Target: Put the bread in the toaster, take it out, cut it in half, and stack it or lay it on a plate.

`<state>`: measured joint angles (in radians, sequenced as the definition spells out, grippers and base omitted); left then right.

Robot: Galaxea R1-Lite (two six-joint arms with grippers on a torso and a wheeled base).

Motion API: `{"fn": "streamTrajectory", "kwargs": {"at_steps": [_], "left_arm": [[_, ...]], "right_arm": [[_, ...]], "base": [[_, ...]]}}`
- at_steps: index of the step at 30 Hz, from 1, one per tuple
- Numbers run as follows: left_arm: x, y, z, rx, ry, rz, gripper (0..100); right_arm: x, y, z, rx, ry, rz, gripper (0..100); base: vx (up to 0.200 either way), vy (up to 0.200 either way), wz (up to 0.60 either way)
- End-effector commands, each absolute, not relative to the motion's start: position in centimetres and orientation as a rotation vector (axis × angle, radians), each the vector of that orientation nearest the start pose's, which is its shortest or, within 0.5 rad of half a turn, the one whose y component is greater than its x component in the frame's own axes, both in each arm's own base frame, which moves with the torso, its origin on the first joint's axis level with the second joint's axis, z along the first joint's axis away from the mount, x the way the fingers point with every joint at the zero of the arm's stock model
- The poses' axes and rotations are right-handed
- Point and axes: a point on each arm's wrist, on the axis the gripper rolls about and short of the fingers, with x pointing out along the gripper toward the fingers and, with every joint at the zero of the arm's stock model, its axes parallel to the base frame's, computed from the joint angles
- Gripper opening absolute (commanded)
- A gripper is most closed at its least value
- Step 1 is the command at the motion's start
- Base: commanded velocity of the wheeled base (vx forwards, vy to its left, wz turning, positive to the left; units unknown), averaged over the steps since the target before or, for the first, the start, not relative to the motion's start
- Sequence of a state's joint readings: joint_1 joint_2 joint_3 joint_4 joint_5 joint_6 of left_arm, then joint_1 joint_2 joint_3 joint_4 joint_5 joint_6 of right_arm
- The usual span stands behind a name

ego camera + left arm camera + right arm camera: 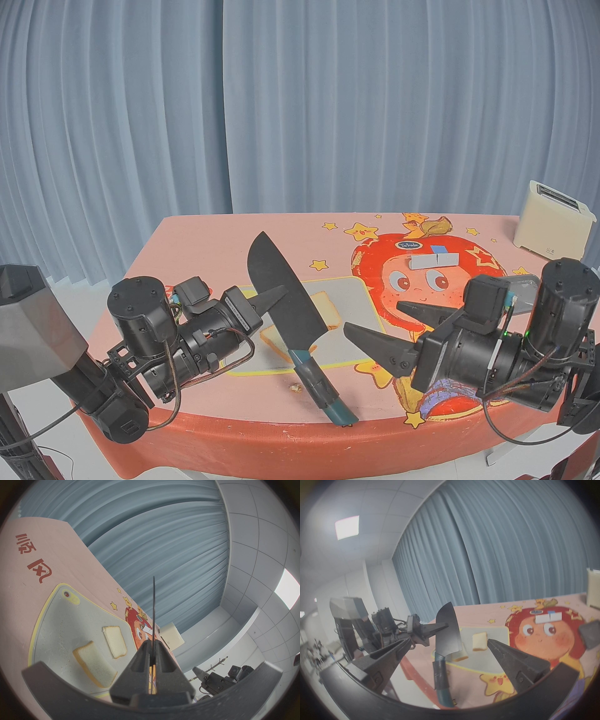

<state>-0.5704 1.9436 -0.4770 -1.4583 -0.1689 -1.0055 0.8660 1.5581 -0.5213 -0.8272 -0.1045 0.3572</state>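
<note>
- One pink cloth-covered surface [206, 244] with a cartoon print carries one grey cutting board with a yellow rim [356, 300].
- Two pale pieces of cut bread lie on the board, close together with a small gap between them: one piece [115, 641] farther in and the other piece [93, 664] nearer the board's front edge.
- There is one large knife with a dark blade and a teal handle [281, 275], and one cream-white toaster [553, 222].
- The left pincer [278, 294] is clenched on the knife's blade, seen edge-on between its fingers [165, 661] in the left wrist view.
- The left arm comes in low from the left, level with the surface. The knife stands tilted, with its tip up and its handle down.
- The right pincer [374, 317] is released, its two fingers spread wide. It points left toward the knife, low over the board's near right corner.
- The handle's end is at the front edge of the surface; I cannot tell whether it touches.
- A gap separates the right pincer from the blade.
- The toaster stands at the far right corner, well apart from the board.
- Bare cloth lies behind and to the left of the board.
</note>
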Motion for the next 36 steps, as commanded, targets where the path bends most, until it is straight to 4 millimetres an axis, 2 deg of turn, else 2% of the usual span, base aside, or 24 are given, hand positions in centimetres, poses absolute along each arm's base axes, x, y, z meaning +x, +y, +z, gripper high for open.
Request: {"fn": "streamTrajectory", "kwargs": {"at_steps": [1, 5, 7, 10, 13, 16, 20, 21, 24, 26, 27, 30, 31, 36], "left_arm": [[25.4, -16.8, 11.4, -0.958, 0.373, -0.672, 0], [25.4, -16.8, 11.4, -0.958, 0.373, -0.672, 0], [25.4, -16.8, 11.4, -0.958, 0.375, -0.671, 0], [25.4, -16.7, 11.5, -0.954, 0.370, -0.672, 0], [25.3, -16.7, 11.6, -0.955, 0.368, -0.675, 0], [25.3, -16.7, 11.6, -0.955, 0.368, -0.675, 0], [25.4, -16.7, 11.6, -0.955, 0.365, -0.674, 0], [25.4, -16.7, 11.6, -0.955, 0.365, -0.674, 0], [25.4, -16.7, 11.6, -0.956, 0.362, -0.672, 0], [25.4, -16.7, 11.6, -0.956, 0.363, -0.674, 0], [25.4, -16.7, 11.6, -0.956, 0.363, -0.674, 0], [25.4, -16.7, 11.7, -0.956, 0.360, -0.674, 0], [25.5, -16.7, 11.7, -0.956, 0.357, -0.673, 0], [25.8, -16.7, 11.9, -0.957, 0.342, -0.671, 0]], "right_arm": [[14.6, 17.4, 16.6, 0.337, 0.375, 0.756, 100], [13.5, 17.1, 16.9, 0.408, 0.414, 0.844, 100], [12.4, 16.6, 17.9, 0.537, 0.459, 0.932, 100], [11.2, 15.4, 18.6, 0.699, 0.526, 0.965, 100], [11.0, 15.0, 18.9, 0.768, 0.568, 0.994, 100], [11.8, 14.9, 18.8, 0.746, 0.560, 0.983, 100], [13.8, 15.2, 19.7, 0.570, 0.459, 1.056, 100], [13.8, 15.2, 19.7, 0.570, 0.459, 1.056, 100], [14.7, 16.1, 19.4, 0.316, 0.406, 1.084, 100], [14.7, 16.2, 19.4, 0.265, 0.403, 1.090, 100], [14.6, 16.4, 19.5, 0.105, 0.404, 1.097, 100], [14.3, 16.4, 19.4, -0.048, 0.413, 1.059, 100], [13.6, 16.5, 19.6, -0.176, 0.402, 1.024, 100], [12.2, 16.6, 19.3, -0.465, 0.381, 0.939, 100]], "base": [[0.000, 0.000, 0.00], [0.000, 0.000, 0.00], [0.000, 0.000, 0.00], [0.000, 0.000, 0.00], [0.000, 0.000, 0.00], [0.000, 0.000, 0.00], [0.000, 0.000, 0.00], [0.000, 0.000, 0.00], [0.000, 0.000, 0.00], [0.000, 0.000, 0.00], [0.000, 0.000, 0.00], [0.000, 0.000, 0.00], [0.000, 0.000, 0.00], [0.000, 0.000, 0.00]]}}
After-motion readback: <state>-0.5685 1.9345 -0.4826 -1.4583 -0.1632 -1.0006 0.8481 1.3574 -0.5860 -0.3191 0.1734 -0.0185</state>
